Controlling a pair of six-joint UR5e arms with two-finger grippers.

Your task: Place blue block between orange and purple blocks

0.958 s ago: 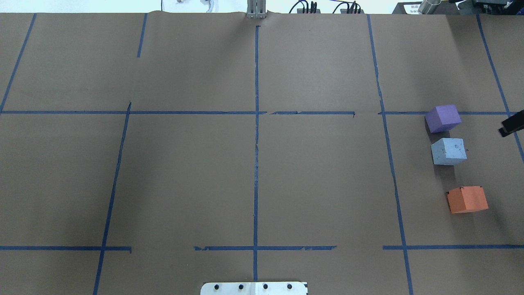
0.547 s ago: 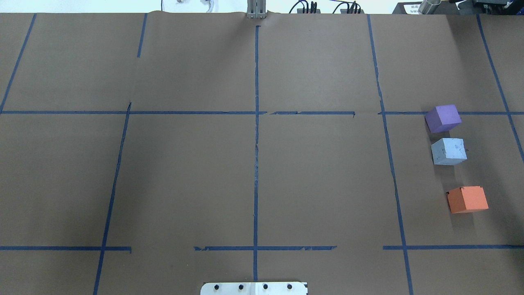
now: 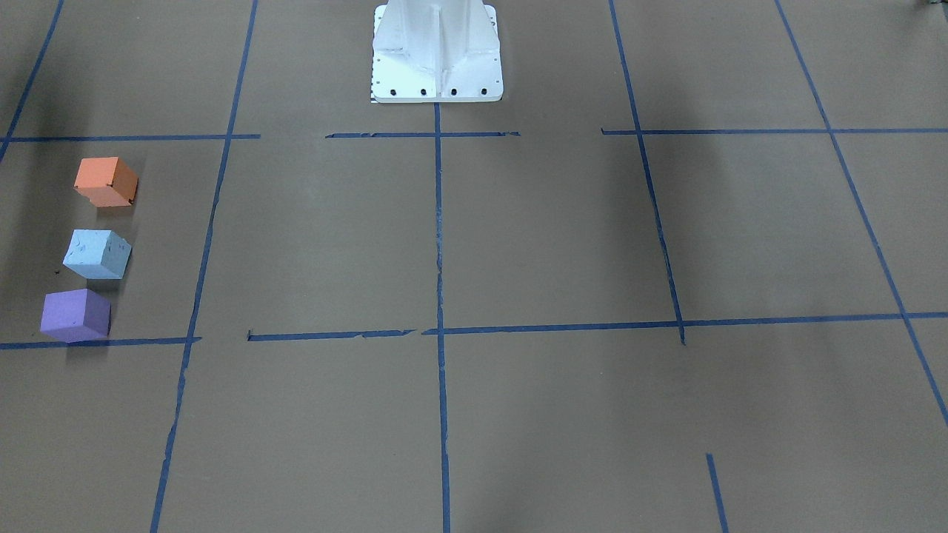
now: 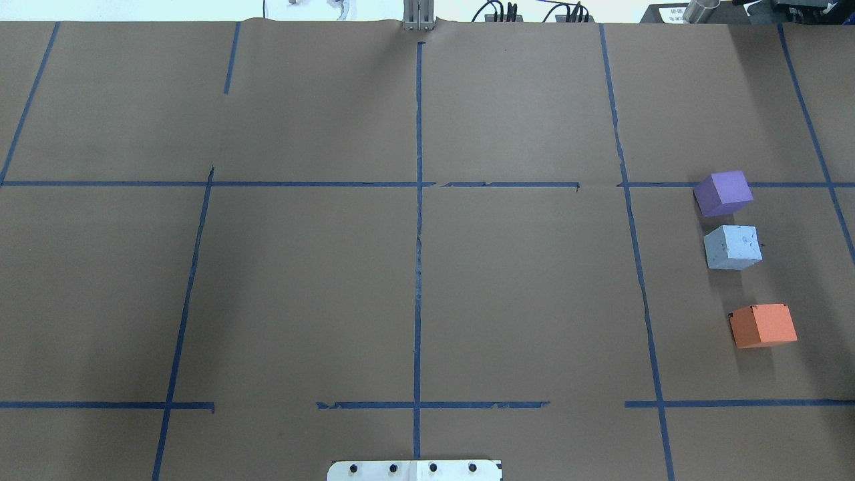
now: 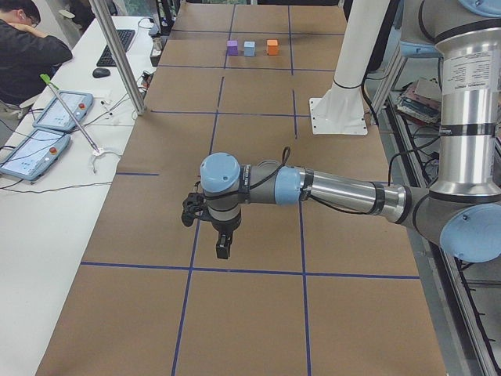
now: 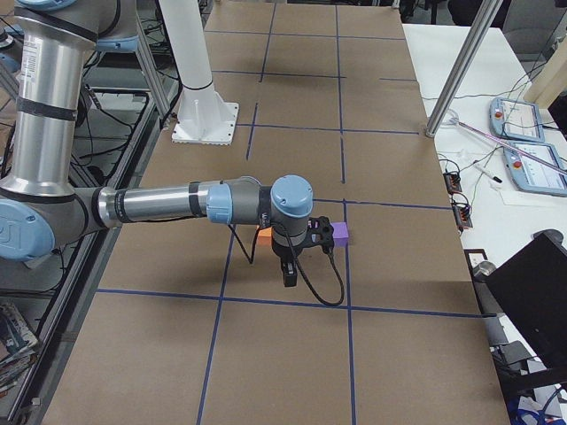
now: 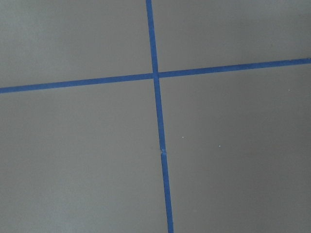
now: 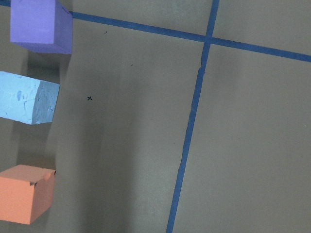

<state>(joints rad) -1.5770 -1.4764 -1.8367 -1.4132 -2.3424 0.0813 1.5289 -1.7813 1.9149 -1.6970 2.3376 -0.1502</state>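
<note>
The light blue block (image 4: 733, 246) rests on the brown paper between the purple block (image 4: 723, 192) and the orange block (image 4: 763, 325), closer to the purple one, touching neither. All three show in the front view: orange (image 3: 106, 181), blue (image 3: 97, 254), purple (image 3: 75, 314). The right wrist view has them along its left edge: purple (image 8: 41, 24), blue (image 8: 26, 102), orange (image 8: 24, 191). My right gripper (image 6: 289, 276) hangs just beside the blocks; I cannot tell if it is open. My left gripper (image 5: 224, 249) hovers over bare paper far from the blocks; I cannot tell its state.
The white robot base plate (image 4: 414, 470) sits at the near middle edge. Blue tape lines (image 4: 418, 234) grid the paper. A side table with tablets (image 5: 55, 113) and a seated operator (image 5: 27, 47) lies beyond the table's far side. Cables (image 4: 534, 13) run along the far edge.
The dark tip of my right gripper, at the overhead view's right edge one second ago, has left that view. The three blocks have not moved.
</note>
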